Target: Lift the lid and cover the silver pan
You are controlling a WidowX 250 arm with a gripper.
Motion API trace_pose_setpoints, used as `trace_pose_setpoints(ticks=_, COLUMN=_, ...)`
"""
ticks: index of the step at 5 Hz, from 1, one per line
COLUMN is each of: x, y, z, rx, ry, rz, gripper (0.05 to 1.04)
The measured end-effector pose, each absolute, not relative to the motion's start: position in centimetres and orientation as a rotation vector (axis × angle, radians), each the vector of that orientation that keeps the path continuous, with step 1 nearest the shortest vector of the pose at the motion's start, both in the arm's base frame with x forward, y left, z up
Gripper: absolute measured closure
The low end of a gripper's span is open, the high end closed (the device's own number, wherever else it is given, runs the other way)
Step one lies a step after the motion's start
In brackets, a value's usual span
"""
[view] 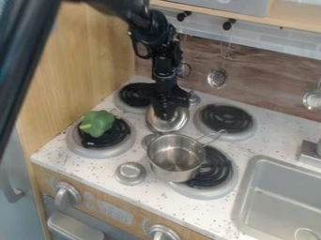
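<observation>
The black gripper (166, 111) hangs down from the top over the silver lid (171, 125), behind the pan. It hides the lid's middle and far part, so any hold on the lid's knob is hidden. The lid's round shiny near edge shows just beyond the pan's back rim. Uncovered, the silver pan (171, 169) stands upright, partly over the left side of the front right burner, with its handle pointing to the back right.
A green pepper (97, 123) lies on the front left burner (121, 144). A round metal knob (130, 173) sits left of the pan. Behind are two burners, one at right (227, 118); the sink (282, 197) is at right, and utensils hang on the back wall.
</observation>
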State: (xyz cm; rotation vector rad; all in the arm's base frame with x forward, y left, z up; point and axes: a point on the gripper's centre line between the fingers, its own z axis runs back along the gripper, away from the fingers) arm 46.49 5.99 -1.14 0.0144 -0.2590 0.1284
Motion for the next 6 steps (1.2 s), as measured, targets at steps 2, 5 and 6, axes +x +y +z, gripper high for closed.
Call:
trace_pose_setpoints(ticks=2, x=44.4, y=4.4, z=2.2, rx=-0.008, ry=-0.328, rz=0.111, gripper=0.844)
trace_pose_setpoints(ticks=5, x=40.3, y=-1.5, z=5.2, rx=-0.029, ry=-0.335, rz=-0.004, gripper=0.846)
trace_pose_setpoints(ticks=6, x=38.8, y=-2.8, z=5.0, rx=-0.057, ry=-0.242, rz=-0.006, gripper=0.846)
